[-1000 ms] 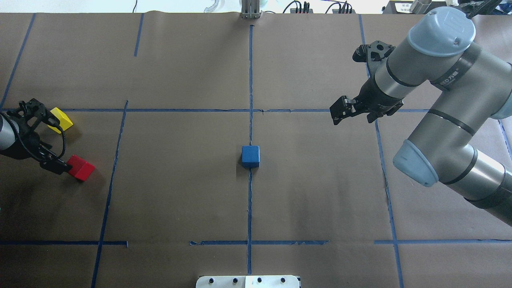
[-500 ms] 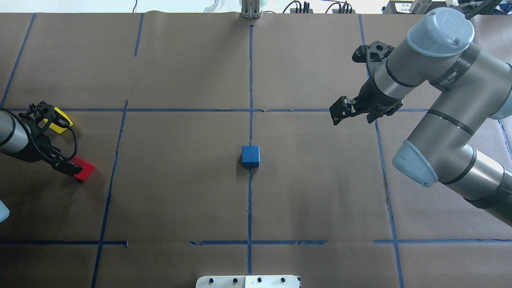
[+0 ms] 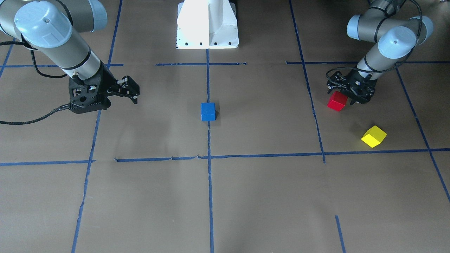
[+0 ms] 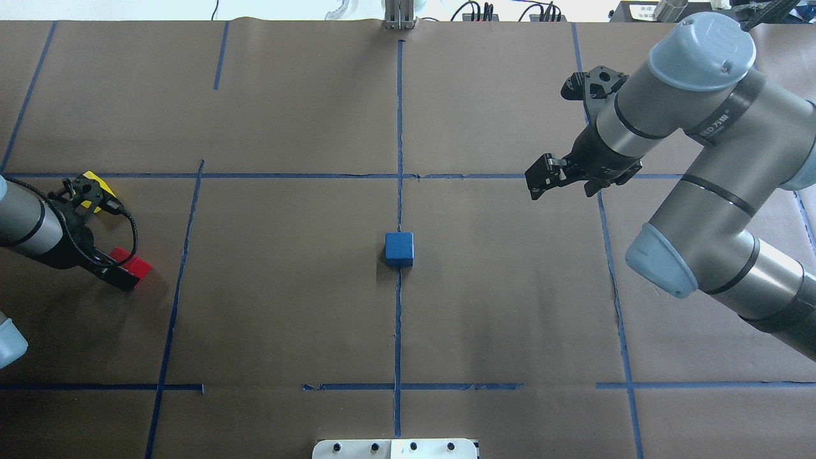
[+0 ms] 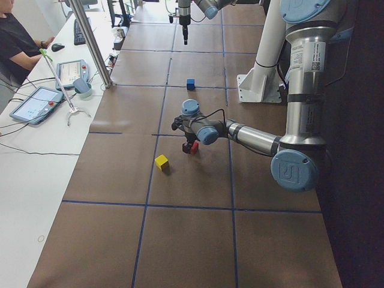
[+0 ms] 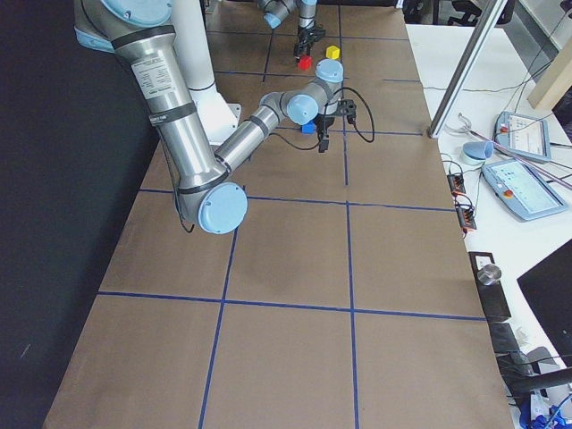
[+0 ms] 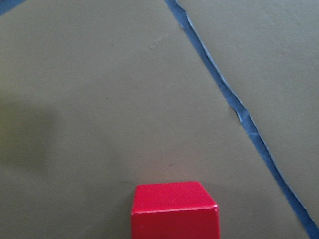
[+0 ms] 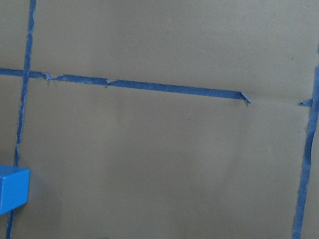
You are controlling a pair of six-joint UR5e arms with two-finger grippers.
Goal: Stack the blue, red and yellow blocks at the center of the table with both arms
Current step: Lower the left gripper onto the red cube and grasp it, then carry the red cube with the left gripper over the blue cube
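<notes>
I have the left arm's black two-finger gripper (image 3: 346, 95) low over the small red cube (image 3: 336, 102); the cube sits right under the tool and pokes out on the side facing the table's middle; in the left wrist view it shows at the bottom edge, centred, which I judge is the line-up needed for a straight grasp. The fingers are wide open and have not clamped on it; no fingertip shows in the wrist view.

The bright yellow cube (image 3: 373, 136) lies near that tool, on its side away from the robot's base, apart from the red one; I judge it comes last.

The right arm's black gripper (image 3: 133, 90) hangs spread and empty, tilted towards the centre; the small blue cube (image 3: 208, 111) rests well apart from it, on the blue tape line (image 3: 209, 182) across the brown paper-covered table (image 3: 267, 196); I judge that arm is parked clear so the red cube can travel to the blue one unobstructed.
</notes>
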